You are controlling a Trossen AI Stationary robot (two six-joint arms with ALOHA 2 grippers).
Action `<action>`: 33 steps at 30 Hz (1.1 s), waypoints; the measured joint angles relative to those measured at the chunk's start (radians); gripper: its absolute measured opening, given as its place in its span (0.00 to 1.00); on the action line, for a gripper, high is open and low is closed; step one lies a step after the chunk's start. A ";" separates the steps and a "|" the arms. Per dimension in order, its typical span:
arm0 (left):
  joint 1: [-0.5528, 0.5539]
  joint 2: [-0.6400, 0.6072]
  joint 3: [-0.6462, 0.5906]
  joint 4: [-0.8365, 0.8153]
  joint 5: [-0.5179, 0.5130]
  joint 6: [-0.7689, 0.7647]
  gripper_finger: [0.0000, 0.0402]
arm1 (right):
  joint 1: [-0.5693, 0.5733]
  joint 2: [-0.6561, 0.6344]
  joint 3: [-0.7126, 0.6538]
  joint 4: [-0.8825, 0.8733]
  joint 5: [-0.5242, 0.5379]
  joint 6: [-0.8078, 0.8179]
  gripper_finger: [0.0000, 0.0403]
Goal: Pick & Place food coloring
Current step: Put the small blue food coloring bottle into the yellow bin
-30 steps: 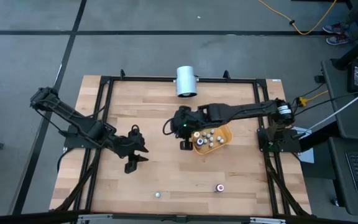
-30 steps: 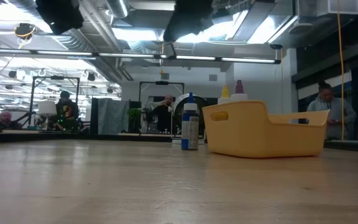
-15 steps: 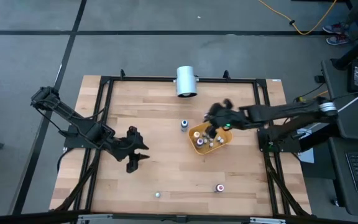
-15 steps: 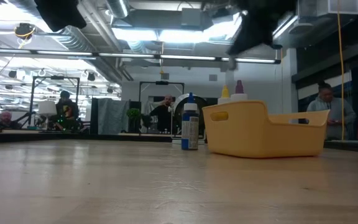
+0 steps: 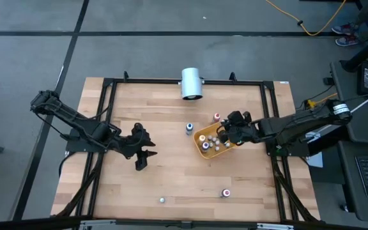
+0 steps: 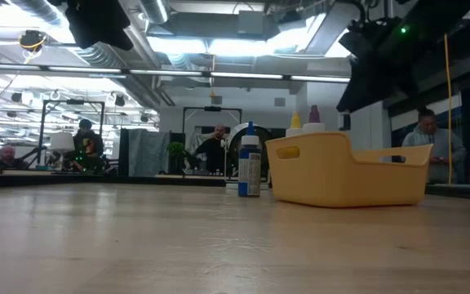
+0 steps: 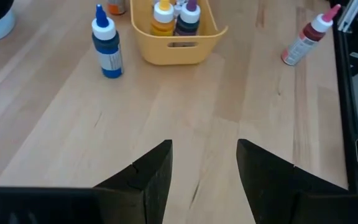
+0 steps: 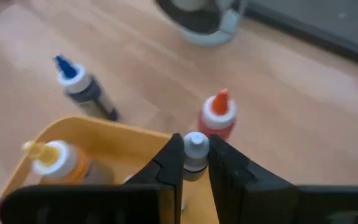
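Pale wood planks make up the bench (image 5: 171,172), framed by black rails. Over its right half the right hand (image 8: 194,163) hangs above the orange-yellow tray (image 5: 204,135), its two dark fingers clenched on the white cap of a small food coloring bottle (image 8: 195,151). The body of that bottle is hidden behind the fingers, so its colour cannot be told. More dropper bottles stand inside the tray, among them a yellow-capped one (image 8: 53,158). Just outside the tray an orange-red bottle (image 5: 216,117) and a blue bottle (image 5: 188,129) stand upright on the wood. Nearer the front edge a red bottle (image 5: 225,192) and a small pale one (image 5: 162,200) sit well apart from the rest. A white cylinder (image 5: 191,84) lies at the far rail.

The left hand (image 7: 204,168) waits over the left half of the bench, fingers spread and holding nothing.

The floor around is grey concrete with dark lines. Level with the bench, the room behind shows ceiling lights, ducts and several people (image 6: 435,143), too small and far to make out.
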 joint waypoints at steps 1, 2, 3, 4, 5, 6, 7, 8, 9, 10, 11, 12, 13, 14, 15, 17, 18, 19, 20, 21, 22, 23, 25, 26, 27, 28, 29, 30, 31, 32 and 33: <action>0.005 0.000 0.000 0.000 0.002 0.001 0.43 | 0.005 0.000 -0.004 -0.003 0.019 0.010 0.15; 0.010 0.000 0.000 0.001 0.002 0.001 0.43 | 0.007 0.001 -0.009 -0.002 0.032 0.022 0.15; 0.015 0.000 0.000 0.001 0.002 0.002 0.43 | 0.008 0.005 -0.013 0.004 0.037 0.027 0.15; 0.019 0.000 0.000 0.001 0.003 0.003 0.43 | 0.008 0.013 -0.018 0.012 0.035 0.028 0.15; 0.022 0.000 0.000 0.002 0.002 0.006 0.43 | 0.008 0.020 -0.021 0.011 0.029 0.028 0.15; 0.026 0.000 0.000 0.003 0.003 0.009 0.43 | 0.008 0.029 -0.022 0.007 0.020 0.028 0.15; 0.028 0.000 0.000 0.003 0.003 0.010 0.43 | 0.010 0.042 -0.022 0.012 0.012 0.029 0.15; 0.029 0.000 0.000 0.003 0.003 0.010 0.43 | 0.014 0.056 -0.022 0.016 0.005 0.031 0.15; 0.031 0.000 0.000 0.003 0.003 0.010 0.43 | 0.020 0.071 -0.022 0.016 0.000 0.034 0.15; 0.032 0.000 0.000 0.004 0.003 0.010 0.43 | 0.027 0.086 -0.022 0.024 0.000 0.036 0.15; 0.032 0.000 0.000 0.004 0.003 0.012 0.43 | 0.037 0.100 -0.022 0.035 -0.003 0.036 0.15; 0.032 0.000 0.000 0.004 0.004 0.017 0.43 | 0.048 0.113 -0.022 0.046 -0.002 0.036 0.15; 0.032 0.000 0.000 0.007 0.004 0.018 0.43 | 0.058 0.126 -0.022 0.056 -0.002 0.036 0.15; 0.032 0.000 0.000 0.007 0.004 0.018 0.43 | 0.069 0.136 -0.022 0.064 -0.003 0.039 0.15; 0.032 0.000 0.000 0.006 0.004 0.018 0.43 | 0.079 0.145 -0.022 0.067 -0.002 0.048 0.15; 0.032 0.000 0.000 0.007 0.004 0.019 0.43 | 0.099 0.159 -0.022 0.055 0.012 0.066 0.15; 0.031 0.000 0.000 0.007 0.004 0.021 0.43 | 0.108 0.164 -0.022 0.047 0.027 0.082 0.15; 0.030 0.000 0.000 0.007 0.004 0.025 0.43 | 0.116 0.168 -0.022 0.035 0.042 0.101 0.15; 0.029 0.000 0.000 0.007 0.004 0.028 0.43 | 0.123 0.171 -0.022 0.021 0.055 0.118 0.15; 0.029 0.000 0.000 0.007 0.004 0.030 0.43 | 0.130 0.172 -0.022 0.009 0.063 0.134 0.15; 0.029 0.000 0.000 0.007 0.005 0.035 0.43 | 0.135 0.172 -0.022 0.004 0.064 0.148 0.15; 0.029 0.000 0.000 0.007 0.009 0.037 0.43 | 0.136 0.172 -0.022 -0.002 0.064 0.158 0.15; 0.029 0.000 0.000 0.007 0.011 0.046 0.43 | 0.137 0.172 -0.022 -0.008 0.064 0.164 0.15; 0.029 0.000 0.000 0.007 0.011 0.052 0.43 | 0.137 0.172 -0.022 -0.008 0.065 0.165 0.15; 0.029 0.000 0.000 0.007 0.012 0.058 0.43 | 0.137 0.172 -0.022 -0.010 0.066 0.165 0.15; 0.029 0.000 0.000 0.007 0.012 0.063 0.43 | 0.135 0.172 -0.022 -0.012 0.066 0.162 0.15; 0.029 0.000 0.000 0.007 0.012 0.069 0.43 | 0.134 0.172 -0.022 -0.016 0.066 0.162 0.15; 0.029 0.000 0.000 0.007 0.012 0.071 0.43 | 0.132 0.172 -0.022 -0.023 0.066 0.162 0.15; 0.028 0.000 0.000 0.007 0.014 0.071 0.43 | 0.131 0.172 -0.022 -0.031 0.066 0.164 0.15; 0.028 0.000 0.000 0.007 0.014 0.072 0.43 | 0.129 0.172 -0.022 -0.039 0.067 0.167 0.15; 0.028 0.000 0.000 0.007 0.014 0.076 0.43 | 0.127 0.172 -0.022 -0.043 0.067 0.170 0.15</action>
